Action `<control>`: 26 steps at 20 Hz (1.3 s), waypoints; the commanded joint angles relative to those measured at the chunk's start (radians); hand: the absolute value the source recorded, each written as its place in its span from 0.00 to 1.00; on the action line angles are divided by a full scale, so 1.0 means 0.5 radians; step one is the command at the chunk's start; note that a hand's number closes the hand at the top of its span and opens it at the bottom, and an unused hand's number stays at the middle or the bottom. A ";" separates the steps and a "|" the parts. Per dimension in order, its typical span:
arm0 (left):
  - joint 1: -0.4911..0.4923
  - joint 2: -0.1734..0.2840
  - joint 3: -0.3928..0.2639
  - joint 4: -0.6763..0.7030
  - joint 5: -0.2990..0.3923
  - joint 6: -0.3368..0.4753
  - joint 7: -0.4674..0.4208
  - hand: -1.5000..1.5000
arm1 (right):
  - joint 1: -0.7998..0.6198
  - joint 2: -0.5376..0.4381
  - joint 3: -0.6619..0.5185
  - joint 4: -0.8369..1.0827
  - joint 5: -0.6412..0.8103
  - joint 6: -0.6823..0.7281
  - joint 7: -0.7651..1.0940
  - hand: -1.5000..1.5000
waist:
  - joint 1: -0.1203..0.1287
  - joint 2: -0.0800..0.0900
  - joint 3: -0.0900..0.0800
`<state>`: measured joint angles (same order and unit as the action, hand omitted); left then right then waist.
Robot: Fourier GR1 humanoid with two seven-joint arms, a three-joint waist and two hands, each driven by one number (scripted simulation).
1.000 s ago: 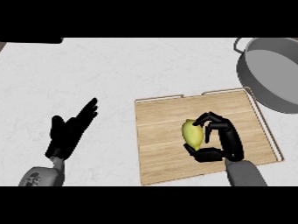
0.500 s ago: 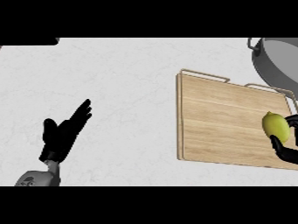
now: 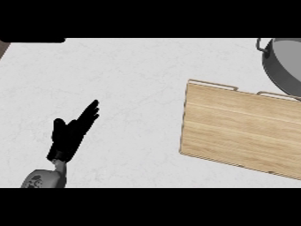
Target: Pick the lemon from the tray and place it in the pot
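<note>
1. The left robot hand (image 3: 71, 137) rests open at lower left on the white surface (image 3: 126, 79), fingers straight, holding nothing.
2. The wooden tray (image 3: 244, 132) lies bare; neither the lemon nor the right robot hand is in view.
3. The grey pot (image 3: 293, 66) waits at upper right, just beyond the tray, presumably for a short carry.

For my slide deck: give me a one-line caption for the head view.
Wooden tray lies bare on the white counter beside the grey metal pot; open black left hand rests lower left.
</note>
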<state>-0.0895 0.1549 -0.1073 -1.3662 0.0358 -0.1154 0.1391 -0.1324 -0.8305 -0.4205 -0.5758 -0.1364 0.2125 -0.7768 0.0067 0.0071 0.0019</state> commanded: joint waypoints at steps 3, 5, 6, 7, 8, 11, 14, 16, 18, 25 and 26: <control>-0.009 0.034 0.020 0.041 -0.022 -0.040 -0.032 0.50 | -0.231 -0.263 0.009 0.302 0.191 -0.132 -0.125 1.00 | 0.027 -0.001 0.002; 0.089 -0.022 -0.029 -0.057 -0.028 -0.019 -0.017 0.50 | -0.305 -0.219 0.055 0.309 0.262 -0.296 -0.082 1.00 | 0.025 -0.007 0.000; 0.011 -0.034 -0.010 0.034 -0.036 -0.022 -0.040 0.50 | -0.372 -0.229 0.084 0.229 0.270 -0.304 0.040 1.00 | 0.011 -0.008 -0.002; 0.062 -0.008 0.017 0.107 -0.034 -0.037 -0.111 0.50 | -0.451 -0.344 0.083 0.352 0.295 -0.213 0.073 1.00 | 0.028 -0.002 -0.001; -0.085 -0.079 -0.025 0.056 -0.070 0.033 0.017 0.50 | -0.517 -0.347 0.120 0.372 0.340 -0.227 0.092 1.00 | 0.026 -0.002 0.000; -0.051 0.043 0.074 0.050 0.018 -0.098 0.000 0.50 | -0.644 -0.327 0.222 0.184 0.419 -0.335 0.357 1.00 | 0.021 -0.007 -0.004; -0.045 -0.044 -0.013 -0.073 -0.056 0.005 0.115 0.50 | -0.891 -0.361 0.298 0.222 0.509 -0.327 0.545 1.00 | 0.051 -0.002 -0.002; 0.004 0.040 0.050 -0.049 -0.007 -0.093 0.041 0.50 | -0.968 -0.369 0.358 0.231 0.576 -0.290 0.631 1.00 | 0.047 -0.003 -0.003; 0.023 -0.054 -0.042 -0.053 -0.058 -0.053 0.023 0.50 | -1.098 -0.321 0.445 0.270 0.676 -0.314 0.701 1.00 | 0.068 0.004 -0.001; -0.079 -0.059 0.017 0.113 -0.078 -0.049 -0.060 0.50 | -1.402 -0.252 0.672 0.394 0.979 -0.304 0.855 1.00 | 0.067 0.014 -0.001; -0.081 -0.022 0.029 0.023 -0.034 -0.093 0.004 0.50 | -1.452 -0.166 0.717 0.416 1.041 -0.427 0.934 1.00 | 0.100 0.020 0.000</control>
<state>-0.1145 0.1338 -0.1020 -1.3594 0.0105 -0.1434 0.1438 -0.7750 -0.9599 -0.1220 -0.4091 0.3017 0.0448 -0.3570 0.0416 0.0114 0.0009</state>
